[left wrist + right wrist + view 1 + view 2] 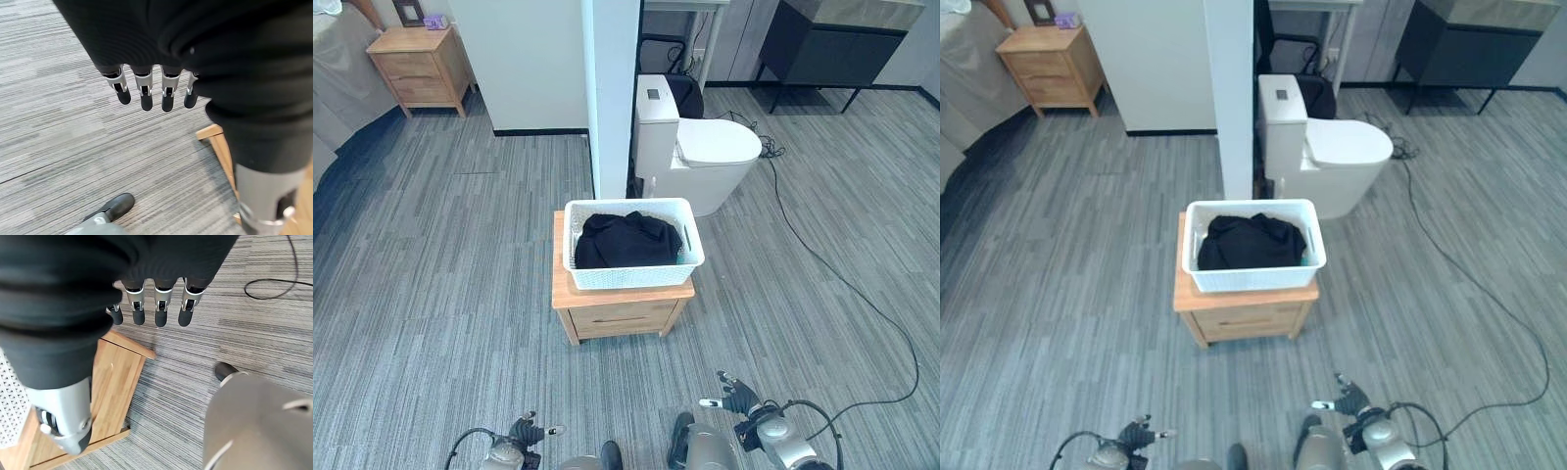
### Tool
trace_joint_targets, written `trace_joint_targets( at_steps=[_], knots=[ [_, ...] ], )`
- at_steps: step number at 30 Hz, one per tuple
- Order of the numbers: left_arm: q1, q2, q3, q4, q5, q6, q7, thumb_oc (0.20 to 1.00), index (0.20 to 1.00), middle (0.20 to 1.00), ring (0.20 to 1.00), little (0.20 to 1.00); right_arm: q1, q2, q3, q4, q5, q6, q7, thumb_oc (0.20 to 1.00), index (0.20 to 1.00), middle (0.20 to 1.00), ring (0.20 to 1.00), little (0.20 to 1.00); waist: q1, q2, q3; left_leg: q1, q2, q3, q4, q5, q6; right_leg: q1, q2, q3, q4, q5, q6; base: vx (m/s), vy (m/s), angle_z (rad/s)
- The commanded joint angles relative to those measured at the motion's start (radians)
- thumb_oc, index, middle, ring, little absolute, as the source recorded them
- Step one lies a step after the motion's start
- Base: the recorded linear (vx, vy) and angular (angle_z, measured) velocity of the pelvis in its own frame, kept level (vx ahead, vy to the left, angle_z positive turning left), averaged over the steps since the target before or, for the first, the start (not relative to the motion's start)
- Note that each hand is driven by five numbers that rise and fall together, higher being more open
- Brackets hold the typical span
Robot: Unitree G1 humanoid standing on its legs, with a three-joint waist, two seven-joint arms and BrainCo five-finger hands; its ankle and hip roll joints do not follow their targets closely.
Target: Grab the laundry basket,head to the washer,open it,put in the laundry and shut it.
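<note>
1. White laundry basket (633,244) holding black laundry (626,241) sits on a low wooden cabinet (621,305), its long axis left to right.
2. Left hand (524,433) and right hand (736,397), fingers straight and empty, hang near, well apart from it; the basket lies far, between them, the right hand nearer.

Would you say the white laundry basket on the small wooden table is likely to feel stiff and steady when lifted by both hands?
Probably fairly stiff: the white laundry basket has a thick rim and perforated plastic-looking walls. Likely light, as the dark laundry is one soft heap. It overhangs the wooden table, so a push might tip it.
</note>
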Motion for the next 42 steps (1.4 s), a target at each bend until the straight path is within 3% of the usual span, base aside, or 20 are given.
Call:
trace_joint_targets(
  at_steps=[1, 2, 4, 12, 13, 26, 29, 33, 34, 35, 36, 37, 38, 39, 41, 42],
  knots=[
    [-0.038, 0.011, 0.008, -0.015, 0.052, -0.026, 0.022, 1.0, 1.0, 1.0, 1.0, 1.0, -0.03, -0.047, -0.013, -0.035, -0.011, -0.041, -0.017, 1.0, 1.0, 1.0, 1.0, 1.0, -0.022, -0.005, 0.033, 0.011, 0.064, -0.061, 0.021, 0.002, -0.085, 0.033, -0.016, 0.062, -0.002, 0.146, 0.017, 0.3, -0.151, 0.49],
    [-0.04, 0.027, -0.028, -0.051, 0.108, -0.034, 0.009, 1.0, 1.0, 1.0, 1.0, 1.0, -0.015, -0.062, -0.007, -0.046, -0.038, -0.038, -0.006, 1.0, 1.0, 1.0, 1.0, 1.0, -0.027, -0.018, 0.02, 0.031, 0.061, -0.072, 0.03, -0.025, -0.094, 0.068, -0.002, 0.055, -0.028, 0.124, 0.014, 0.34, -0.199, 0.59],
    [-0.019, 0.064, -0.042, -0.124, 0.15, -0.041, 0.015, 1.0, 1.0, 1.0, 1.0, 1.0, 0.016, -0.092, -0.021, -0.072, -0.05, -0.047, 0.001, 1.0, 1.0, 1.0, 1.0, 1.0, -0.025, -0.017, -0.005, 0.041, 0.08, -0.095, 0.042, -0.026, -0.116, 0.128, 0.031, 0.006, -0.057, 0.107, 0.002, 0.35, -0.252, 0.62],
    [-0.033, 0.063, -0.034, -0.072, 0.132, -0.034, 0.019, 1.0, 1.0, 1.0, 1.0, 1.0, -0.002, -0.126, -0.031, -0.031, -0.002, -0.043, 0.012, 1.0, 1.0, 1.0, 1.0, 1.0, -0.03, -0.003, -0.013, 0.005, 0.133, -0.117, 0.116, 0.01, -0.169, 0.158, 0.087, -0.044, -0.072, 0.043, -0.044, 0.13, -0.151, 0.21],
    [-0.036, 0.05, -0.03, -0.08, 0.112, -0.035, 0.026, 1.0, 1.0, 1.0, 1.0, 1.0, 0.005, -0.132, -0.029, -0.026, 0.011, -0.042, 0.016, 1.0, 1.0, 1.0, 1.0, 1.0, -0.029, -0.001, -0.011, -0.009, 0.147, -0.121, 0.153, 0.036, -0.189, 0.172, 0.106, -0.048, -0.075, 0.022, -0.062, 0.11, -0.111, 0.13],
    [-0.065, 0.063, -0.047, -0.093, 0.1, -0.03, 0.027, 1.0, 1.0, 1.0, 1.0, 1.0, 0.017, -0.128, -0.005, 0.106, 0.018, -0.027, 0.041, 1.0, 1.0, 1.0, 1.0, 1.0, -0.018, -0.014, 0.011, -0.075, 0.159, -0.155, 0.337, 0.133, -0.232, 0.232, 0.163, -0.053, -0.083, -0.041, -0.127, 0.08, -0.089, 0.02],
    [-0.084, 0.091, -0.061, -0.106, 0.127, -0.028, 0.014, 1.0, 1.0, 1.0, 1.0, 1.0, 0.023, -0.141, -0.001, 0.18, -0.005, -0.024, 0.051, 1.0, 1.0, 1.0, 1.0, 1.0, -0.011, -0.021, 0.03, -0.13, 0.147, -0.18, 0.46, 0.198, -0.253, 0.267, 0.174, -0.051, -0.113, -0.05, -0.146, 0.05, -0.067, 0.08],
    [-0.097, 0.114, -0.052, -0.133, 0.127, -0.028, 0.017, 1.0, 1.0, 1.0, 1.0, 1.0, 0.039, -0.161, -0.033, 0.239, 0.005, -0.022, 0.054, 1.0, 1.0, 1.0, 1.0, 1.0, -0.004, -0.026, 0.052, -0.181, 0.136, -0.19, 0.545, 0.218, -0.255, 0.289, 0.173, -0.052, -0.114, -0.062, -0.156, 0.03, -0.025, 0.04],
    [-0.101, 0.116, -0.053, -0.146, 0.122, -0.027, 0.015, 1.0, 1.0, 1.0, 1.0, 1.0, 0.039, -0.167, -0.046, 0.254, 0.01, -0.019, 0.051, 1.0, 1.0, 1.0, 1.0, 1.0, -0.003, -0.025, 0.056, -0.204, 0.149, -0.177, 0.522, 0.219, -0.248, 0.293, 0.171, -0.058, -0.116, -0.066, -0.154, 0.06, 0.051, -0.04],
    [-0.114, 0.116, -0.054, -0.154, 0.121, -0.027, 0.019, 1.0, 1.0, 1.0, 1.0, 1.0, 0.044, -0.172, -0.086, 0.275, 0.037, -0.018, 0.035, 1.0, 1.0, 1.0, 1.0, 1.0, -0.006, -0.023, 0.06, -0.245, 0.2, -0.123, 0.408, 0.188, -0.228, 0.299, 0.157, -0.079, -0.12, -0.073, -0.139, 0.14, 0.205, 0.43],
    [-0.127, 0.118, -0.061, -0.151, 0.129, -0.031, 0.023, 1.0, 1.0, 1.0, 1.0, 1.0, 0.048, -0.182, -0.132, 0.281, 0.08, -0.019, 0.027, 1.0, 1.0, 1.0, 1.0, 1.0, -0.009, -0.023, 0.057, -0.26, 0.252, -0.086, 0.206, 0.152, -0.211, 0.302, 0.136, -0.082, -0.121, -0.078, -0.111, 0.17, 0.273, 0.62],
    [-0.127, 0.121, -0.062, -0.148, 0.13, -0.03, 0.023, 1.0, 1.0, 1.0, 1.0, 1.0, 0.045, -0.185, -0.14, 0.28, 0.088, -0.021, 0.023, 1.0, 1.0, 1.0, 1.0, 1.0, -0.009, -0.017, 0.055, -0.254, 0.268, -0.088, 0.138, 0.167, -0.214, 0.304, 0.134, -0.078, -0.12, -0.085, -0.103, 0.21, 0.318, 0.67],
    [-0.126, 0.124, -0.063, -0.144, 0.131, -0.032, 0.026, 1.0, 1.0, 1.0, 1.0, 1.0, 0.04, -0.191, -0.147, 0.278, 0.098, -0.023, 0.02, 1.0, 1.0, 1.0, 1.0, 1.0, -0.007, -0.007, 0.051, -0.273, 0.3, -0.095, 0.08, 0.228, -0.23, 0.314, 0.134, -0.076, -0.12, -0.096, -0.095, 0.18, 0.256, 0.19],
    [-0.126, 0.124, -0.066, -0.146, 0.132, -0.031, 0.024, 1.0, 1.0, 1.0, 1.0, 1.0, 0.04, -0.196, -0.15, 0.273, 0.098, -0.022, 0.02, 1.0, 1.0, 1.0, 1.0, 1.0, -0.008, -0.002, 0.046, -0.279, 0.318, -0.087, 0.057, 0.251, -0.239, 0.323, 0.127, -0.077, -0.119, -0.1, -0.088, 0.14, 0.185, 0.04],
    [-0.111, 0.128, -0.062, -0.146, 0.13, -0.027, 0.015, 1.0, 1.0, 1.0, 1.0, 1.0, 0.024, -0.203, -0.14, 0.272, 0.087, -0.015, 0.025, 1.0, 1.0, 1.0, 1.0, 1.0, 0.003, -0.001, 0.04, -0.256, 0.306, -0.118, 0.082, 0.222, -0.233, 0.33, 0.114, -0.054, -0.098, -0.108, -0.079, 0.18, 0.255, -0.3],
    [-0.109, 0.129, -0.065, -0.142, 0.137, -0.026, 0.01, 1.0, 1.0, 1.0, 1.0, 1.0, 0.019, -0.201, -0.132, 0.27, 0.064, -0.014, 0.025, 1.0, 1.0, 1.0, 1.0, 1.0, -0.001, -0.001, 0.032, -0.243, 0.295, -0.102, 0.08, 0.206, -0.231, 0.331, 0.096, -0.048, -0.082, -0.107, -0.066, 0.23, 0.343, -0.58]
  ],
)
